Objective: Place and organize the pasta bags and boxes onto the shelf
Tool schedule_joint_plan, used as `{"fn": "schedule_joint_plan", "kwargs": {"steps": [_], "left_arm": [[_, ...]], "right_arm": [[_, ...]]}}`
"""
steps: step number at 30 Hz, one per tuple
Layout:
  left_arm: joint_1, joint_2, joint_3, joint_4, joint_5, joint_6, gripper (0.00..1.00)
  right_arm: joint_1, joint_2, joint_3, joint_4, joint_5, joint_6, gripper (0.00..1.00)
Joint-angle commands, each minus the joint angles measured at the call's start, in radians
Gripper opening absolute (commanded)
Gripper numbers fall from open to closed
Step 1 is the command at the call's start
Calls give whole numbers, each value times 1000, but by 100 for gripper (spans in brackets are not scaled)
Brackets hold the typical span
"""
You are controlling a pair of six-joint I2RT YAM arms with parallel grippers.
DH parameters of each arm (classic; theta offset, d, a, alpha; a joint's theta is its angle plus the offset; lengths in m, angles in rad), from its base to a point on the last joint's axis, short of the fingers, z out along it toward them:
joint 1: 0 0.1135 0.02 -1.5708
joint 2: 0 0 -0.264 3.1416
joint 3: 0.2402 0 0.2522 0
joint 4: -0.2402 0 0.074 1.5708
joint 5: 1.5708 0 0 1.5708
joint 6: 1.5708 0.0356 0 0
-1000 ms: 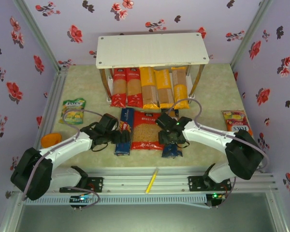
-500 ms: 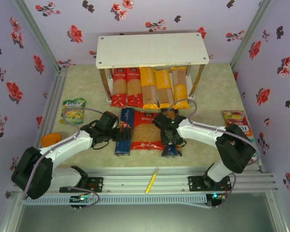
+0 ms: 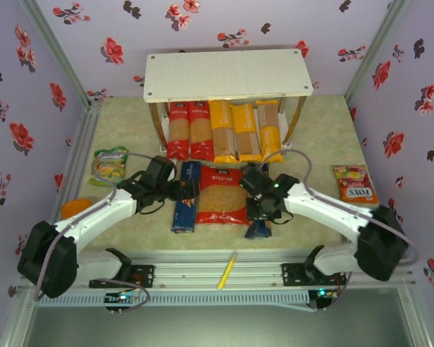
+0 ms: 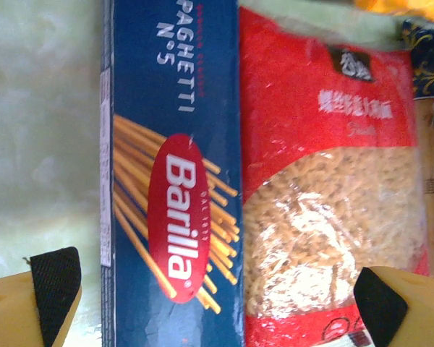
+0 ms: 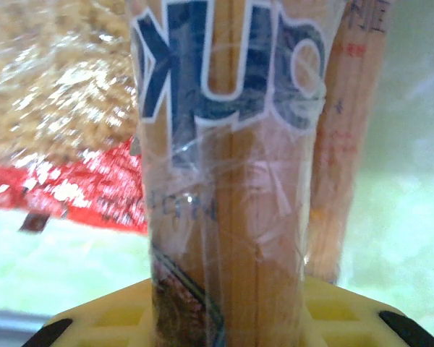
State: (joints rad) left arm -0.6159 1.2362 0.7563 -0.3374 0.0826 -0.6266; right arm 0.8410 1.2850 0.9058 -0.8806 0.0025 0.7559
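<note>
Pickup of the blue-ended spaghetti bag (image 5: 231,181) — right hand (image 5: 231,331) straddles it, grip uncertain; left hand (image 4: 217,300) gapes empty above the dark-blue box (image 4: 173,108). Next — lift to the shelf (image 3: 228,74), upper centre.

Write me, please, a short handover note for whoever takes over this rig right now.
Left end effector: open, holding nothing, above the blue box and the red bag.
Right end effector: the blue-ended spaghetti bag sits between its fingers; a firm grip cannot be confirmed.
Done: five spaghetti bags lie side by side on the lower tier of the shelf.
Left: the blue box, the red bag and the blue-ended spaghetti bag are not yet shelved; box and red bag lie side by side on the table in front of the shelf.
</note>
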Motion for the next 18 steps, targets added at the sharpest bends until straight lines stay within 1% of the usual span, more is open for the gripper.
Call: {"fn": "schedule_joint_plan", "kwargs": {"steps": [1, 7, 10, 11, 14, 16, 18], "left_arm": [[17, 26, 56, -15, 29, 45, 100], [34, 66, 117, -16, 68, 68, 100], [41, 70, 139, -20, 80, 75, 100], [44, 70, 145, -22, 83, 77, 100], [54, 62, 159, -29, 93, 83, 100], [60, 54, 171, -32, 98, 87, 100], [64, 45, 180, -36, 102, 89, 100]], "right_arm": [[7, -146, 19, -66, 3, 9, 19], [10, -299, 51, -166, -71, 26, 14], [22, -369, 94, -254, -48, 40, 10], [24, -392, 118, -282, -21, 45, 9], [24, -476, 224, -322, 127, 46, 5], [24, -513, 305, -304, 248, 20, 9], [24, -504, 384, -293, 363, -23, 9]]}}
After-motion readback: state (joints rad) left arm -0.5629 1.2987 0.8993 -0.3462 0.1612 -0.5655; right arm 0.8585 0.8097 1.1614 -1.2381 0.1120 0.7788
